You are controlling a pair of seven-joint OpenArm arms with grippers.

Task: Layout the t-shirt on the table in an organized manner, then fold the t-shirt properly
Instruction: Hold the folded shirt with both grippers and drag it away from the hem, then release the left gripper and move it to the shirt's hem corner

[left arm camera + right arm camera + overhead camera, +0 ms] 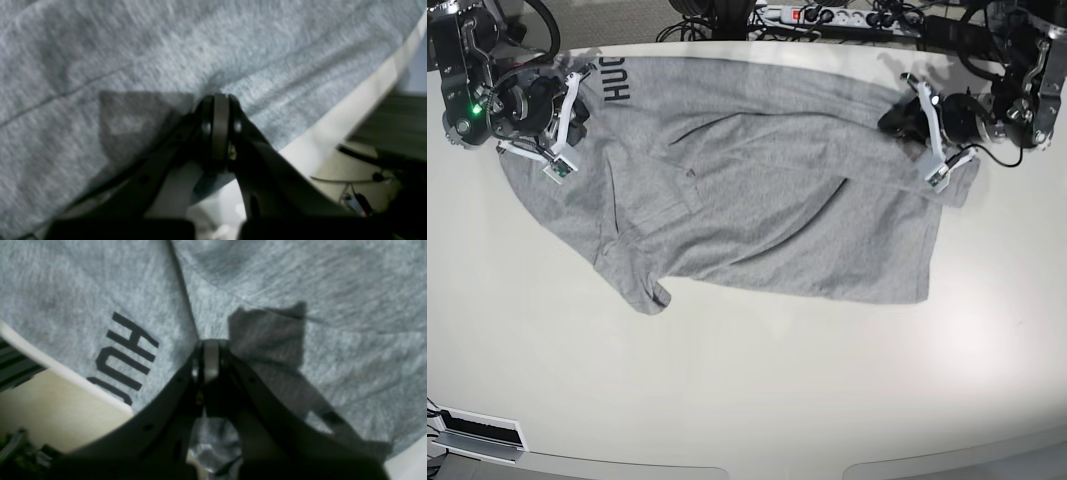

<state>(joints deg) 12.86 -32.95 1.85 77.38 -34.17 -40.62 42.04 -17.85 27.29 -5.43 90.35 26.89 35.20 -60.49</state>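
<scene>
The grey t-shirt [767, 200] lies creased along the table's [747, 400] far edge, black lettering near the right gripper [210, 350]. Both it and the left gripper [220, 106] pinch fabric.

both wrist views pretty blurry, t-shirt [233, 50] cloth runs off frame past the fingers [220, 126], lettering [126, 356] cut off by the table [66, 373] edge left of the fingers [210, 360], can't tell if cloth's pinched
</scene>
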